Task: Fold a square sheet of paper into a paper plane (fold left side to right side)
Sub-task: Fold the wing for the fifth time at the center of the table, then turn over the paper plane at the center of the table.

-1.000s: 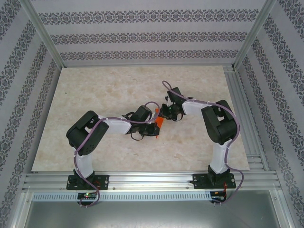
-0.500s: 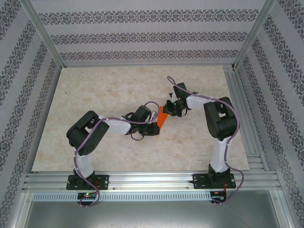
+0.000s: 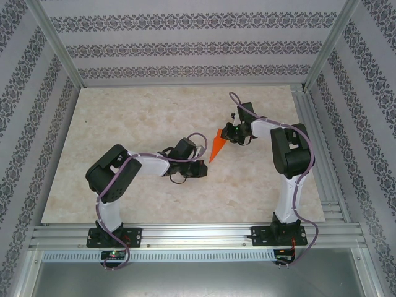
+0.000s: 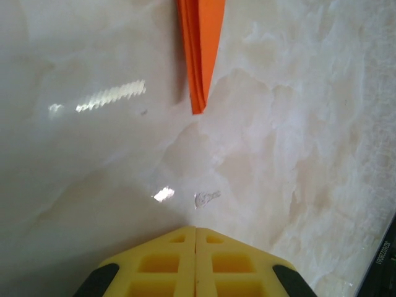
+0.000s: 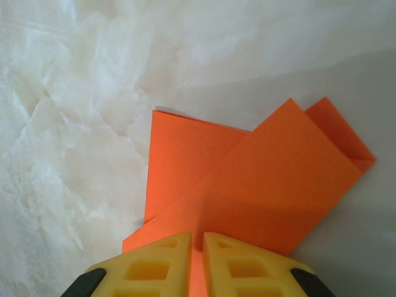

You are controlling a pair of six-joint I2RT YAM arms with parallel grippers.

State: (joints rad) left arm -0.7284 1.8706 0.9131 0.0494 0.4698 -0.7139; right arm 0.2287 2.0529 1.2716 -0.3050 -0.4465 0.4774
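Observation:
The square sheet of paper (image 3: 217,146) is bright orange and folded into a narrow pointed triangle, much like a paper plane. Its point aims at my left gripper (image 3: 203,167). My right gripper (image 3: 230,133) is shut on its wide end. In the right wrist view the yellow fingers (image 5: 166,260) pinch a raised fold of the paper (image 5: 247,185), whose layered flaps spread out ahead. My left gripper (image 4: 195,230) is shut with nothing in it, and the paper's tip (image 4: 199,62) lies a short way beyond its fingertips, not touching them.
The marble-patterned tabletop (image 3: 136,117) lies bare to the left and far side. Aluminium frame rails (image 3: 315,142) run along the right edge and the near edge. Patterned walls close in the back and both sides.
My right gripper has moved right and away from me with the paper, drawing it out from beside the left gripper into full view. The left arm has stayed in place.

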